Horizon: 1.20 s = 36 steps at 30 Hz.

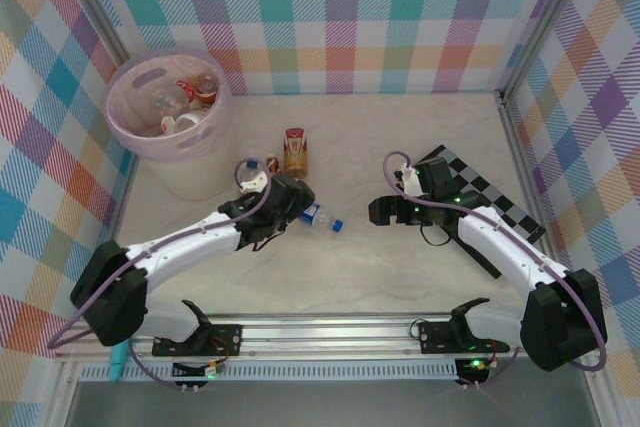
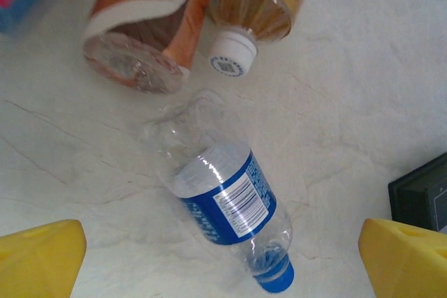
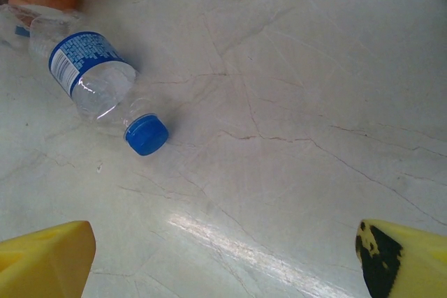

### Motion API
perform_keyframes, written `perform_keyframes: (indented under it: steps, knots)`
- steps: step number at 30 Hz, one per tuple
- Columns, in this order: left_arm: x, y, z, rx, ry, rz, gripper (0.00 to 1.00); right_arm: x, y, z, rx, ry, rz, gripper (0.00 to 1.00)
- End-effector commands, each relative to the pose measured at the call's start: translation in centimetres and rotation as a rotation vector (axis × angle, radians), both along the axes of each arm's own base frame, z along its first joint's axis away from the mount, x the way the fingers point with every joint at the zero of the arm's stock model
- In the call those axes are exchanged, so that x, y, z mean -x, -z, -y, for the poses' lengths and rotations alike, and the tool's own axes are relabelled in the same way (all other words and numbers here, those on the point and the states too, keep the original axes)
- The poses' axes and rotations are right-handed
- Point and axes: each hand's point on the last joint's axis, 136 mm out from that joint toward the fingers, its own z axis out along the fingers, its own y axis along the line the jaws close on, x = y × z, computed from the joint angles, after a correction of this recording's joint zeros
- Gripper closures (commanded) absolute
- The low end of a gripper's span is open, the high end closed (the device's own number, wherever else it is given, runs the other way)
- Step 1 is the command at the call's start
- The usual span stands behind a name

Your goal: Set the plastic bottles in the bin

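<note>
Left gripper (image 2: 223,259), right gripper (image 3: 223,263) spread wide

I see a pale, marble-veined table (image 1: 400,267) boxed in on three sides by walls (image 1: 340,17) of pastel plaid cloth. A grooved aluminium rail (image 1: 340,332) runs along its near edge. Soft overhead light leaves a glare streak (image 3: 230,241) on the tabletop.

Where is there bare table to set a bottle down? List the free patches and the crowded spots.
Free: the far stretch of table between the brown bottles and the checkered board; the near middle strip along the metal rail. Crowded: from the bin to the blue-label bottle.
</note>
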Motion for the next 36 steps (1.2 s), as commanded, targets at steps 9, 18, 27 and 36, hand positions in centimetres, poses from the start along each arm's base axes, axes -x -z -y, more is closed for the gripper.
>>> perform_keyframes:
  steps: [9, 18, 27, 36]
  knots:
    - [-1.4, 4.0, 1.8, 0.095, -0.155, -0.079, 0.00, 0.3, -0.2, 0.5, 0.025, 0.001, 0.013, 0.04]
    - [-2.0, 6.6, 2.8, 0.067, -0.171, -0.093, 0.01, 0.5, 0.2, 0.4, 0.020, 0.002, 0.004, 0.04]
    - [-2.6, 7.4, 3.8, 0.059, -0.157, -0.105, 0.23, 0.5, 0.4, 0.5, 0.025, 0.003, 0.003, 0.04]
    - [-2.1, 4.8, 3.2, 0.001, -0.140, -0.078, 0.40, 0.4, 0.8, 0.2, 0.015, 0.001, -0.012, 0.04]
